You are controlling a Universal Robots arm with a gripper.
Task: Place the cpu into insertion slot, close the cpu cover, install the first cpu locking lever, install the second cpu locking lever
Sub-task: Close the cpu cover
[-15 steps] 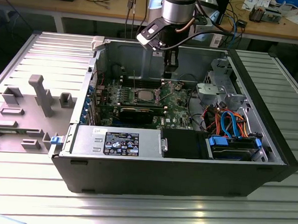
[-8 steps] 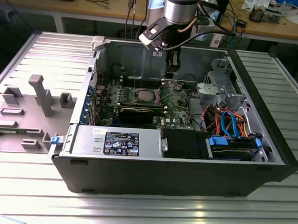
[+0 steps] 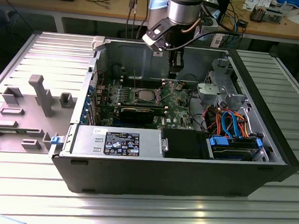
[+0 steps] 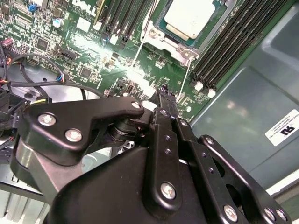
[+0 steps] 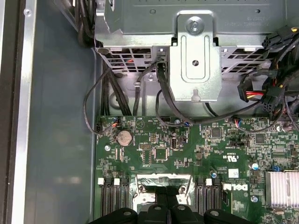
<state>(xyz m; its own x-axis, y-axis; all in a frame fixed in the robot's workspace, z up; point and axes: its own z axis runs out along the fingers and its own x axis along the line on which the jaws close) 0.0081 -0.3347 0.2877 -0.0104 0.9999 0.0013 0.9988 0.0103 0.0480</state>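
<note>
The cpu (image 3: 145, 95) lies silver side up in the insertion slot (image 3: 145, 100) on the green motherboard (image 3: 177, 101), inside the open computer case. In the second wrist view the cpu (image 4: 189, 14) sits inside the flat metal frame of the cpu cover (image 4: 219, 21). Two thin wire locking levers (image 4: 135, 53) (image 4: 183, 79) stick up free beside the socket. My gripper (image 3: 175, 70) hangs above the board, a little toward the exterior view's right of the socket. Its fingers (image 4: 161, 93) are together and hold nothing. In the first wrist view the gripper (image 5: 164, 198) covers part of the insertion slot (image 5: 161, 179).
Long black memory slots (image 4: 233, 42) flank the socket. A metal drive cage (image 3: 221, 85), orange and blue cables (image 3: 229, 121) and a power supply (image 3: 118, 140) crowd the case. A steel bracket (image 5: 195, 56) and black cables (image 5: 163, 107) lie beyond the board. A grey tray with part holders rests outside.
</note>
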